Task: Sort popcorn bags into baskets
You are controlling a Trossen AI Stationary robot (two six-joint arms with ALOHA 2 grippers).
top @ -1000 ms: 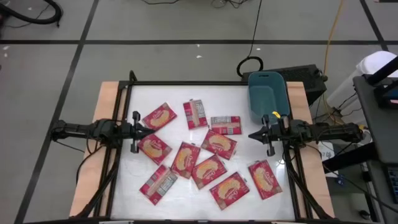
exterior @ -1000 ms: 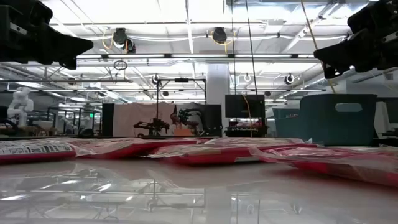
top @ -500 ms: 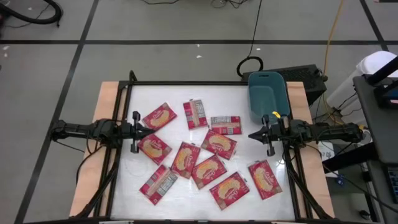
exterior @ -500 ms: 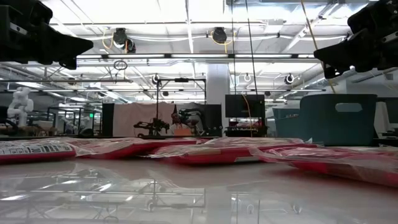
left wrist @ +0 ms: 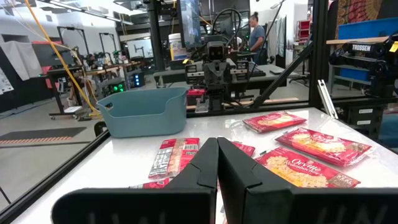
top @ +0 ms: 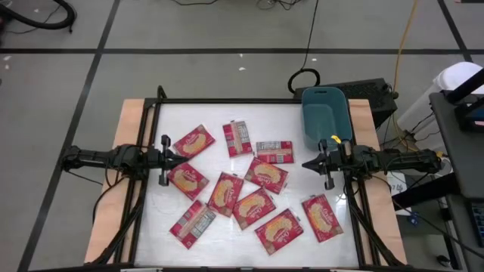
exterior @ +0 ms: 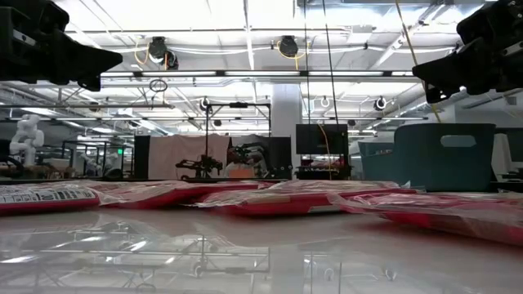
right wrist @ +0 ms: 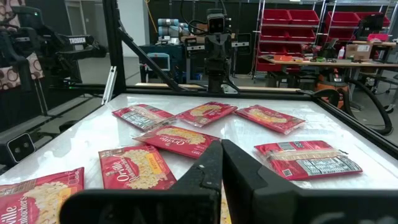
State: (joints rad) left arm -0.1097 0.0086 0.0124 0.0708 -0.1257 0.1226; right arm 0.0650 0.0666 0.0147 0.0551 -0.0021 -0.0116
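Between both end effectors [top: 168,159] [top: 310,164], popcorn bags [top: 249,198]

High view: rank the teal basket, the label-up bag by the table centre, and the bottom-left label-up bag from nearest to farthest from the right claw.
From the right claw:
1. Teal basket, just behind it at the table's right rear corner.
2. Label-up bag near the centre, a little farther, toward the left arm.
3. Bottom-left label-up bag, far across at the front left.

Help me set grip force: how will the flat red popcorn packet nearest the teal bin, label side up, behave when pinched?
The flat red popcorn packet lies low on the glossy white table, so getting under its edge looks hard; it may slide. Its shiny film looks slippery. It seems thin and light, probably bending if lifted by one corner toward the teal plastic bin.
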